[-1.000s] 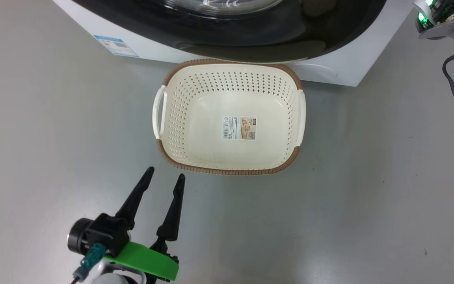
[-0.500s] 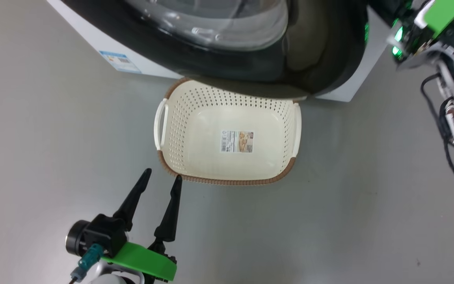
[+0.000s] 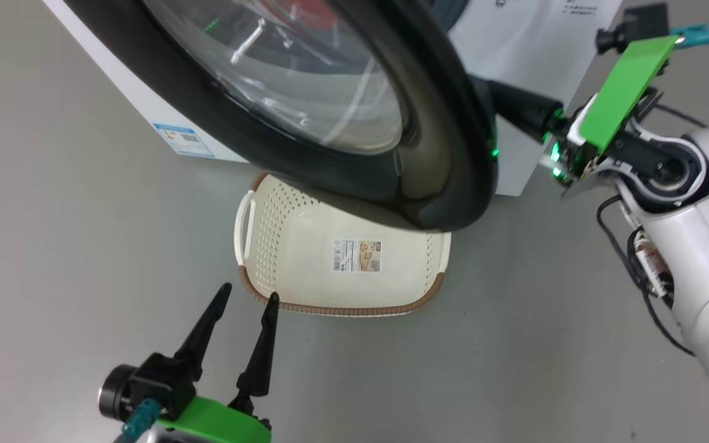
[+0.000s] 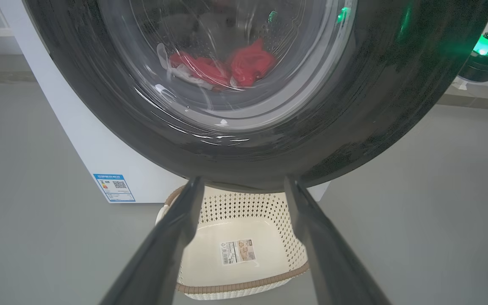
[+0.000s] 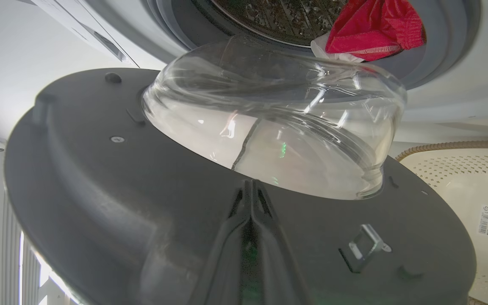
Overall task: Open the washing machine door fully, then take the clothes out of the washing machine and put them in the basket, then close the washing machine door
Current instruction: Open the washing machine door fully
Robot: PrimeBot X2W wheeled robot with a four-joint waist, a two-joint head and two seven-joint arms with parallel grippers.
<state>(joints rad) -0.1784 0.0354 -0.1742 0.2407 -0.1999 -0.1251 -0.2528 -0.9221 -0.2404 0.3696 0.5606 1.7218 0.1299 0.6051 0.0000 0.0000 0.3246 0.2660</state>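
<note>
Both grippers are empty: left gripper (image 3: 250, 291) spread beside the basket (image 3: 342, 309), right gripper (image 5: 250, 183) pinched closed against the door (image 3: 447, 160).

The left gripper (image 3: 249, 294) stands with its two fingers spread. Just past its fingertips sits the basket (image 3: 342, 309), and the tip of the right-hand finger lies over the basket's brown near rim. Farther beyond, the washing machine door (image 3: 447, 160) hangs over the basket's far half. Well off to the right, the right gripper (image 3: 517, 106), fingers together, reaches behind the door's edge.
</note>
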